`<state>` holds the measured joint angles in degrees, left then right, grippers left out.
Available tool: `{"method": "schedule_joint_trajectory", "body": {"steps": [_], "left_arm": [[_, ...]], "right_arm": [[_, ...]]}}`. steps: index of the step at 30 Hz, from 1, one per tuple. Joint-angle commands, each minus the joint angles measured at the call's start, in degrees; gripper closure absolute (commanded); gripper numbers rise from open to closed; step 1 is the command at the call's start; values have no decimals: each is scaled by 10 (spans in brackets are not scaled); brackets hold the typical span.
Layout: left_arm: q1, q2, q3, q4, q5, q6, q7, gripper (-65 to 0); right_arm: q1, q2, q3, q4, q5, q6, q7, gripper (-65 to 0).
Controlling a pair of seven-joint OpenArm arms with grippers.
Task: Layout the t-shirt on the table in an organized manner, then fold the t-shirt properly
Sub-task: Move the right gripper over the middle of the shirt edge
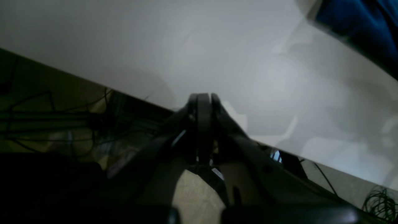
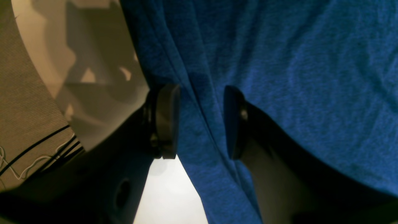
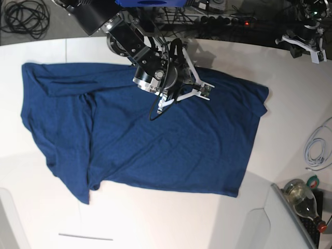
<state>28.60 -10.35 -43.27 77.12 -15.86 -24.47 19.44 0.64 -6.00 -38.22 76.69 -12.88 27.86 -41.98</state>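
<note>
The dark navy t-shirt (image 3: 155, 129) lies spread and wrinkled across the white table (image 3: 290, 98), with folds bunched along its left side. My right gripper (image 3: 182, 96) hovers over the shirt's upper middle. In the right wrist view it (image 2: 200, 121) is open, its two fingers (image 2: 168, 121) on either side of a raised ridge of the shirt (image 2: 295, 77). My left gripper (image 1: 203, 98) is shut and empty, above the table (image 1: 217, 46) near its edge. A corner of the shirt (image 1: 357, 21) shows far off. In the base view the left arm (image 3: 303, 40) sits at the table's far right corner.
A glass bottle (image 3: 303, 199) and a green tape roll (image 3: 313, 181) lie off the table's lower right. A white cable (image 3: 316, 148) hangs at the right edge. Black cables (image 3: 23, 15) are coiled at top left. Wires (image 1: 62, 118) run below the table edge.
</note>
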Motion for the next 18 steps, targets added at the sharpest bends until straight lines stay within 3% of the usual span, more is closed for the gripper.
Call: {"method": "schedule_joint_trajectory", "body": {"steps": [1, 6, 16, 18], "left_arm": [[7, -8, -3, 5, -3, 1, -9, 0], [7, -8, -5, 5, -3, 1, -9, 0], [7, -9, -3, 5, -3, 1, -9, 0], [7, -9, -3, 5, -3, 1, -9, 0]], "right_arm": [[6, -8, -2, 9, 4, 0, 8, -216], [10, -6, -1, -6, 49, 0, 7, -212], [11, -6, 1, -30, 52, -1, 11, -207], [12, -6, 1, -30, 52, -1, 10, -162]]}}
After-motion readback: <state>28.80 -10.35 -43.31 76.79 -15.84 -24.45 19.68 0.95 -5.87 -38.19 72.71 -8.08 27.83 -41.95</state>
